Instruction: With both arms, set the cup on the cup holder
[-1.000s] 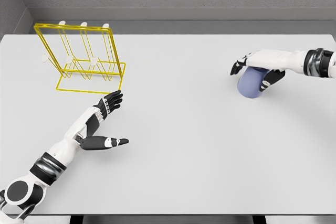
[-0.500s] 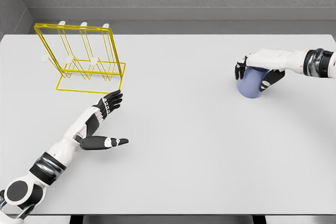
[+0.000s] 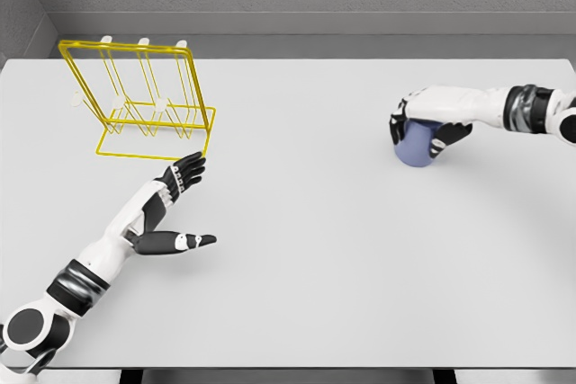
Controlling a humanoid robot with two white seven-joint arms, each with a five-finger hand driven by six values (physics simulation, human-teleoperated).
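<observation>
A blue cup (image 3: 415, 147) sits at the right side of the white table (image 3: 306, 249). My right hand (image 3: 418, 125) is wrapped over its top, fingers curled down the left side and thumb on the right, shut on it. The yellow wire cup holder (image 3: 141, 101) with white pegs stands at the far left. Just in front of the holder's base my left hand (image 3: 184, 197) lies flat, fingers spread toward it and thumb (image 3: 184, 242) stretched out to the right, holding nothing.
A grey wall runs behind the table's far edge. A wide stretch of bare tabletop lies between the holder and the cup.
My right hand has closed around the cup and shifted it a little left and up. The left hand has edged slightly left.
</observation>
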